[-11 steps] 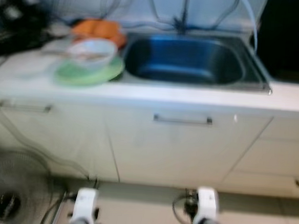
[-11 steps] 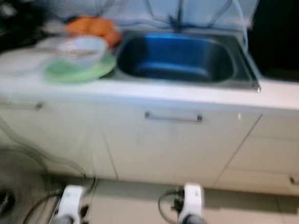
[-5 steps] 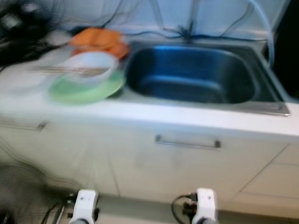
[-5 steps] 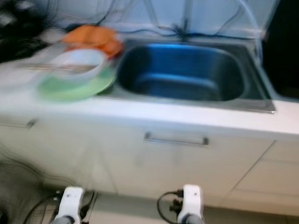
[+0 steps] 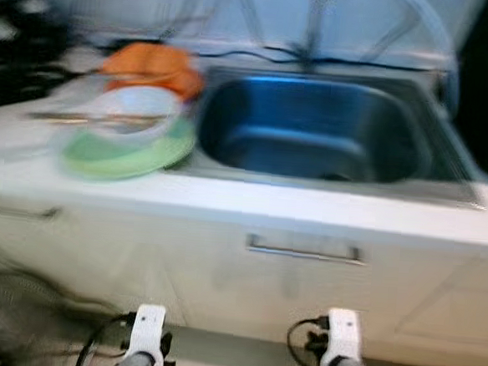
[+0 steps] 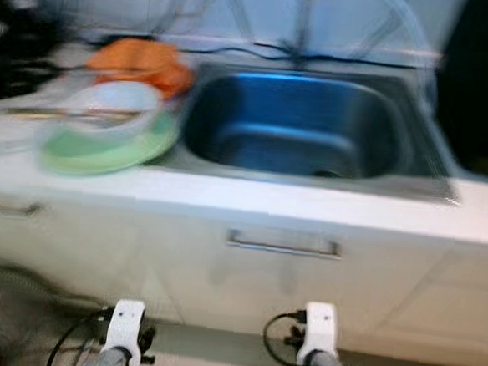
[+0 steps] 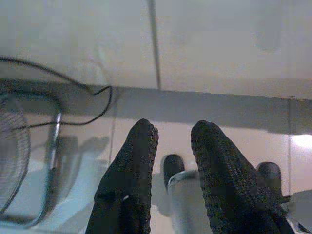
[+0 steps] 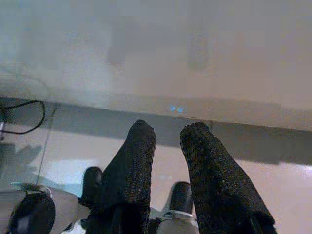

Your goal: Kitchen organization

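— What sits along the bench (image 5: 251,202), from the left?

— Dark clutter at the far left, blurred. Then a green plate (image 5: 120,153) carrying a white bowl (image 5: 136,110) with sticks across it, an orange cloth (image 5: 152,63) behind, and the sink (image 5: 323,130) just beside the plate.

— And lower down?

— A cupboard handle (image 5: 304,253) under the sink; a cable (image 7: 73,92) on the floor. The left end effector (image 7: 173,141) and right end effector (image 8: 165,141) hang over the floor, fingers slightly apart, holding nothing.
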